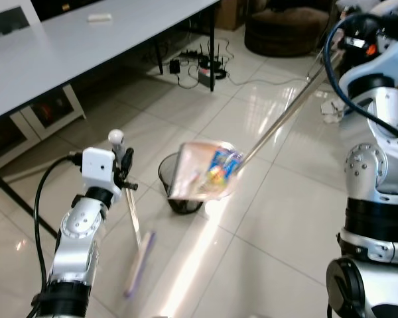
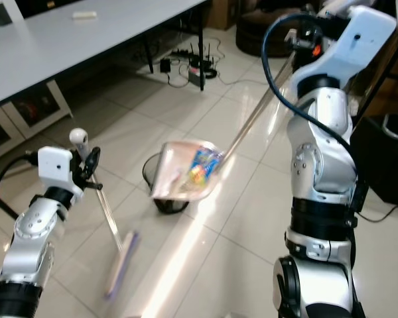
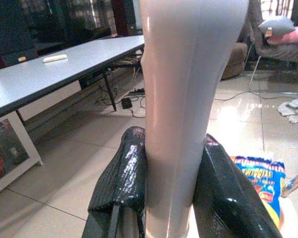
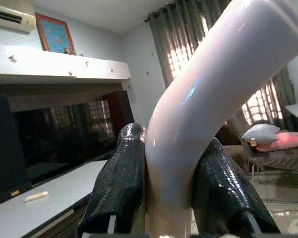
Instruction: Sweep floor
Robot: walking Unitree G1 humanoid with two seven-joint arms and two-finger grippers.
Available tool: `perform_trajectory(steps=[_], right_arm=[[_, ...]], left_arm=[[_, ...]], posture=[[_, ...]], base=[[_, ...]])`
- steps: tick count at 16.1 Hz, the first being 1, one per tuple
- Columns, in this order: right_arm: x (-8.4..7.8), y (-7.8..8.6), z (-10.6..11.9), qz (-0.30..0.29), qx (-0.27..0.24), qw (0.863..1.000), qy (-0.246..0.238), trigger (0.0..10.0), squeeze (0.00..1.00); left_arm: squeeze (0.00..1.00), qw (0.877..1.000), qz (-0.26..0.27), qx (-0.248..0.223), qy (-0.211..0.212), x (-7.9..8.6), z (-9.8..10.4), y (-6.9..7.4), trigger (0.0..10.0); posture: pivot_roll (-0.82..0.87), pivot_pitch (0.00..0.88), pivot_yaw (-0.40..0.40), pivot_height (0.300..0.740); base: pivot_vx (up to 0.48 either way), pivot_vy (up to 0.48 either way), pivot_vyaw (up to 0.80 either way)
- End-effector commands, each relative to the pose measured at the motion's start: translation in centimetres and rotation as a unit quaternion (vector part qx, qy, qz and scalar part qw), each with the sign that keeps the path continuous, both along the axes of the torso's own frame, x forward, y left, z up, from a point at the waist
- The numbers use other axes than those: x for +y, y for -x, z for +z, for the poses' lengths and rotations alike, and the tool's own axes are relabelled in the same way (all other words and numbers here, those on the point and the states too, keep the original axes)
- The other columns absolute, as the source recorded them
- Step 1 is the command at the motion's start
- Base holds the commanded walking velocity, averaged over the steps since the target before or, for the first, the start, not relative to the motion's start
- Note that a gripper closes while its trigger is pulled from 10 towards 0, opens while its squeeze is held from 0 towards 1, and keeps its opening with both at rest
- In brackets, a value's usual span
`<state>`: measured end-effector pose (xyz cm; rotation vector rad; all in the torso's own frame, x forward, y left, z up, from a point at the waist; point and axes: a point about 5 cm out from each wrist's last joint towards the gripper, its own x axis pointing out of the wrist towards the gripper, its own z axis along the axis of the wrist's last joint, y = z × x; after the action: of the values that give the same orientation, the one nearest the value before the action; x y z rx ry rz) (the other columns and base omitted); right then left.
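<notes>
So the left gripper (image 3: 171, 191) has its two black fingers (image 3: 121, 183) clamped tight on the pale handle of a small broom (image 1: 134, 228), whose lavender brush head sits low on the glossy cream tile floor (image 1: 278, 218), pretty blurry. Over on the other side, the right gripper (image 4: 169, 183) is closed around the curved white grip of a long-handled pinkish dustpan (image 1: 202, 171). That pan hangs tilted in the air right over a small black mesh wastebasket (image 1: 176, 192), and a blue and yellow snack bag (image 1: 222, 165) lies inside it. Behind all this there's a long grey table (image 1: 73, 46) with a small white object on top, plus a black power strip with tangled cables (image 1: 202, 69) on the floor beneath its far end.
</notes>
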<state>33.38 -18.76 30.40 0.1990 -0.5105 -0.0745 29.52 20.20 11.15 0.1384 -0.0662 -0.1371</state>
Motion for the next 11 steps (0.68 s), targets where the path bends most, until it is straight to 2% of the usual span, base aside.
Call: perform_trajectory(steps=[1, 6, 11], right_arm=[[-0.77, 0.53, 0.84, -0.016, -0.026, 1.000, -0.003, 10.0, 0.00], [-0.24, 0.54, 0.32, -0.002, -0.022, 1.000, 0.008, 10.0, 0.00], [-0.66, 0.57, 0.06, -0.013, -0.021, 1.000, 0.007, 10.0, 0.00]], left_arm=[[0.00, 1.000, -0.004, -0.018, 0.001, -0.45, 0.72, -0.11, 10.0], [0.00, 1.000, 0.008, -0.016, 0.010, -0.53, 0.41, 0.27, 10.0], [0.00, 1.000, -0.001, -0.017, 0.006, -0.85, 0.59, -0.03, 10.0]], posture=[[-0.01, 0.000, 0.051, 0.740], [-0.02, 0.000, 0.032, 0.740], [-0.02, 0.000, 0.053, 0.740]], base=[[0.319, 0.000, 0.00], [0.328, 0.000, 0.00], [0.398, 0.000, 0.00]])
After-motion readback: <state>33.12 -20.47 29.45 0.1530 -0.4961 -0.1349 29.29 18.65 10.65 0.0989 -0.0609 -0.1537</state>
